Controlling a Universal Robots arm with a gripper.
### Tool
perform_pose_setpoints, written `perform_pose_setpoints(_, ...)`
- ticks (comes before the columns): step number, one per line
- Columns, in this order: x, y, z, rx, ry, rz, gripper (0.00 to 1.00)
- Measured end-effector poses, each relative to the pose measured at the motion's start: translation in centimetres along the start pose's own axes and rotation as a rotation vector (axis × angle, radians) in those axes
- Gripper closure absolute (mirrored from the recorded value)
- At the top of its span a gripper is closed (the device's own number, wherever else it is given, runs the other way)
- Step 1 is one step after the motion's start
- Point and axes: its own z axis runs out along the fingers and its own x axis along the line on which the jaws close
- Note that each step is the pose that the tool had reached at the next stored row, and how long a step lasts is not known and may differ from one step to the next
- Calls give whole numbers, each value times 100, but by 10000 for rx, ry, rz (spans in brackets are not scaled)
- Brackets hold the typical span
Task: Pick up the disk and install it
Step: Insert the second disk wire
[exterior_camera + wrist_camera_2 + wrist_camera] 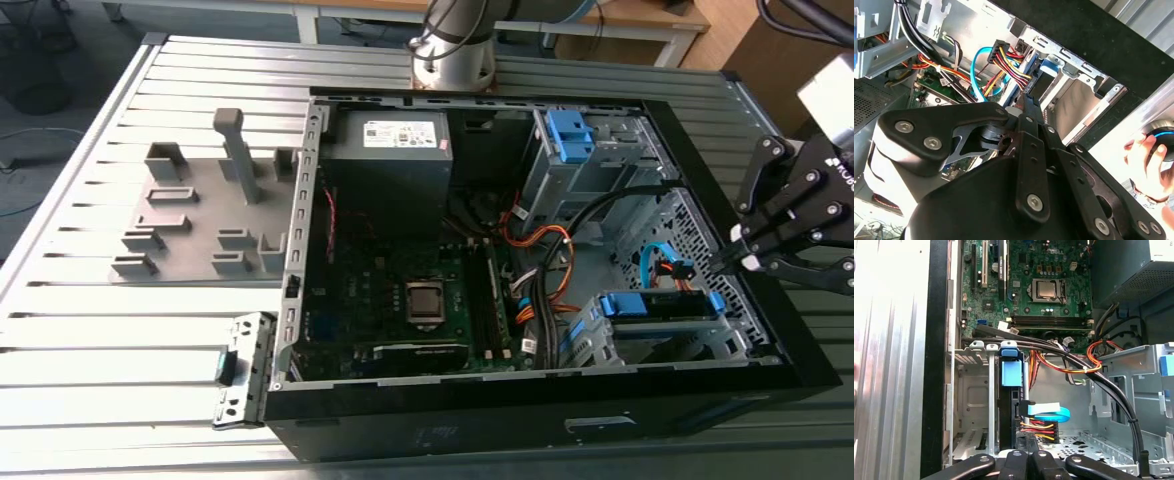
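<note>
The disk (654, 305), silver in a blue caddy, sits in the drive cage (667, 345) at the near corner of the open computer case (534, 430), on the exterior view's right. Cables plug into its end. In the first wrist view the disk (1010, 405) stands edge-on in the cage under its blue tab; the second wrist view shows the disk (1040, 82) just beyond the fingertips. My gripper (730, 262) hangs over the case's right wall, a little above and beside the disk, shut with nothing held. Both wrist views show the gripper (1023, 100) (1029, 456) with fingers together.
A grey power supply (390, 150) and a bare blue bracket (570, 135) sit at the case's far end, with the motherboard (400, 290) in front of the power supply. Black, orange and blue cables (561, 260) cross near the cage. A grey fixture (200, 215) lies on the exterior view's left. A person's hand (1146, 165) is beside the case.
</note>
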Motion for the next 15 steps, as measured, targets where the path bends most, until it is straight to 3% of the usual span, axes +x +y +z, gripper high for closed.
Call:
perform_pose_setpoints(5,0,0,0,0,0,1,89)
perform_pose_setpoints(7,0,0,0,0,-1,0,83)
perform_pose_setpoints(8,0,0,0,0,-2,0,71)
perform_pose_setpoints(10,0,0,0,0,-2,1,71)
perform_pose_setpoints(11,0,0,0,0,-2,0,65)
perform_pose_setpoints(12,0,0,0,0,-2,0,65)
perform_pose_setpoints(15,0,60,8,6,-2,0,65)
